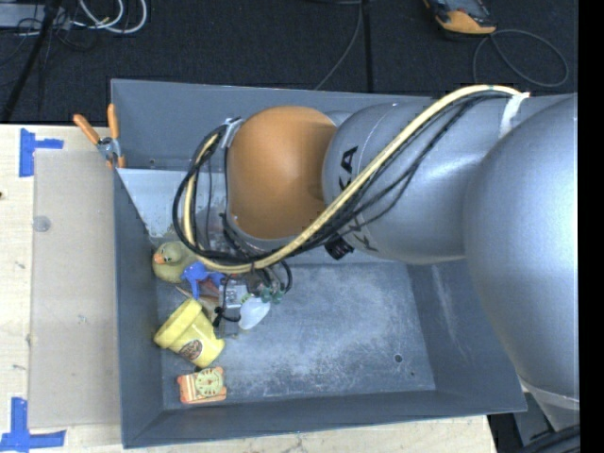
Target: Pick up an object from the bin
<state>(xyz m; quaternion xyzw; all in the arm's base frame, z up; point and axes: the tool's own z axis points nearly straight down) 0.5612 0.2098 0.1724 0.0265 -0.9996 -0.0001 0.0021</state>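
We see the arm [453, 187] reaching into the grey metal bin [359, 347] from the right, with its orange cover [278, 173] hanging over the left part of the bin and a bundle of black and cream cables [377, 173] looping round it. We take the yellow cup [189, 333] as our landmark; it lies on its side close to the bin's left wall.

The gripper [231, 302] shows as a dark piece under the orange cover, just up and to the right of the yellow cup, low among the small things there. The cover and the cables hide most of it, so we cannot tell whether it is spread or closed up, nor whether anything is caught in it.

Nearest to it we find two things. A pale whitish piece [253, 312] lies just beside the gripper, up and to the right of the yellow cup. A small blue piece [195, 274] lies straight above the yellow cup, just beside it. Further up and a little left of the yellow cup, next to the blue piece, sits a yellow duck-like toy [170, 260]. Below the yellow cup, apart from it and near the bin's front wall, lies a flat orange-and-red packet [203, 385]
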